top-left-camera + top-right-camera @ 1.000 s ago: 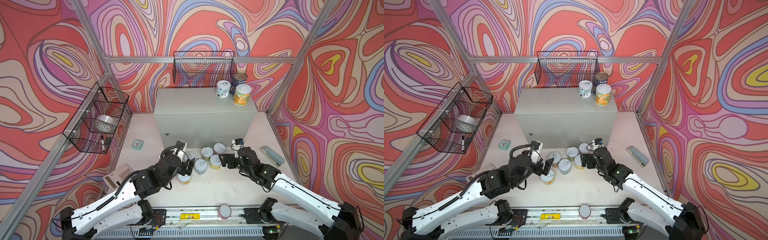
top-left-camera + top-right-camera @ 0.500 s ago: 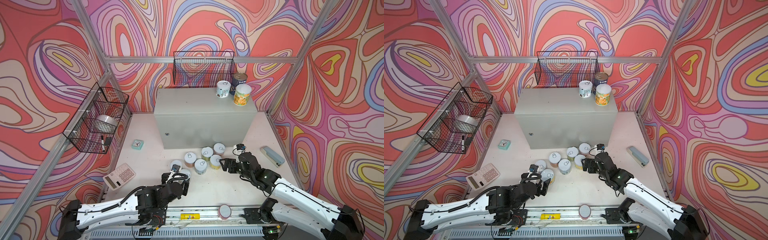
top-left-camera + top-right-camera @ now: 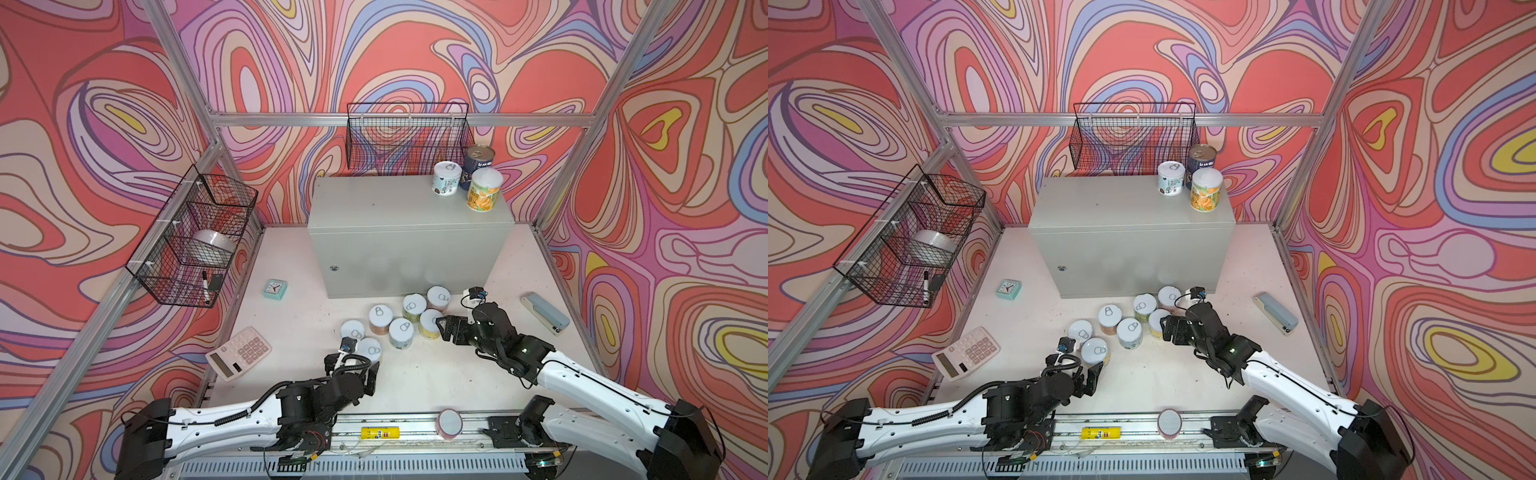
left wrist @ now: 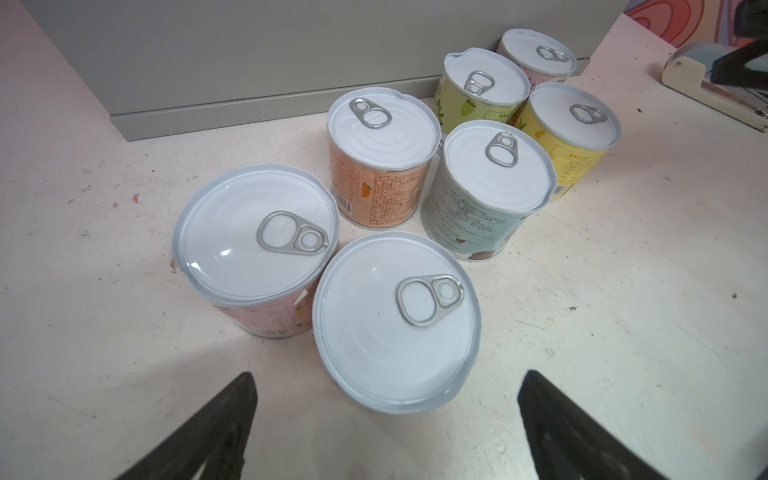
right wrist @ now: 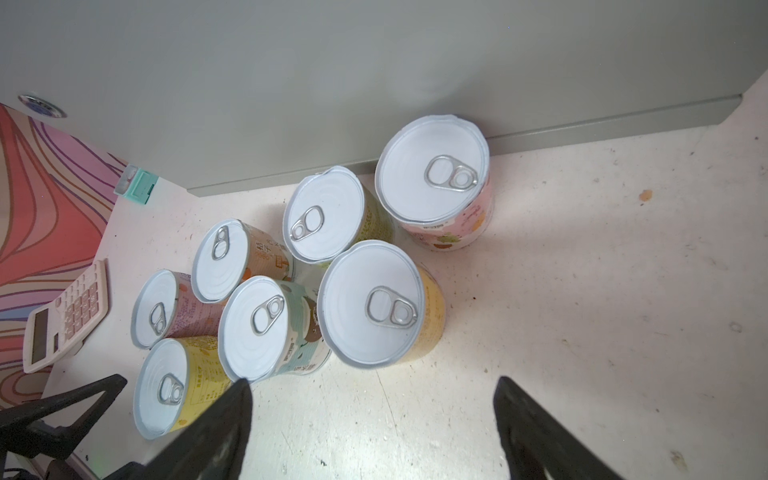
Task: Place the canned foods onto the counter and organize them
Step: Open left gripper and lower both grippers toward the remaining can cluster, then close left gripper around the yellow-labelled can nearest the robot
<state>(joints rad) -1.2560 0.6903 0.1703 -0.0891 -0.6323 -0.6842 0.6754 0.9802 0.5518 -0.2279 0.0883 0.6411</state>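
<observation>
top views / left arm: drawn back from over the cluster toward the front rail. The left gripper (image 3: 351, 368) now sits low, jaws spread wide, empty.
top views / its target: the front yellow-label can (image 3: 369, 350) stands just ahead of the fingertips, not yet between them.
top views / right arm: the right gripper (image 3: 1168, 328) has edged in and narrowed slightly. The jaws are apart with nothing held, and the right yellow can (image 3: 1158, 322) is just beyond its tips.
top views / calculator (image 3: 239, 352): uncovered now that the left arm has dropped away.
top views / counter (image 3: 395, 203): unchanged. It carries the white-teal can (image 3: 446, 178), dark-blue can (image 3: 478, 160) and orange-fruit can (image 3: 484, 191), grouped at the far right corner, well beyond both grippers.
top views / canned foods below: seven remain upright on the white tabletop (image 3: 291, 316), none shifted.
left wrist / left gripper (image 4: 386, 386): both fingers (image 4: 208, 432) are clear of metal. The front yellow-label can (image 4: 395, 320) is centred ahead, and the pink can (image 4: 255, 232) touches it on one side.
right wrist / right gripper (image 5: 374, 384): wide and empty. The right yellow can (image 5: 372, 303) is dead ahead, and the teal can (image 5: 253, 328) is close beside one fingertip.
reading: no can has gained ground this second. Both arms look to be lining up low side grasps, and seven lifts remain.
risk: the neighbouring cans crowd each finger path.
</observation>
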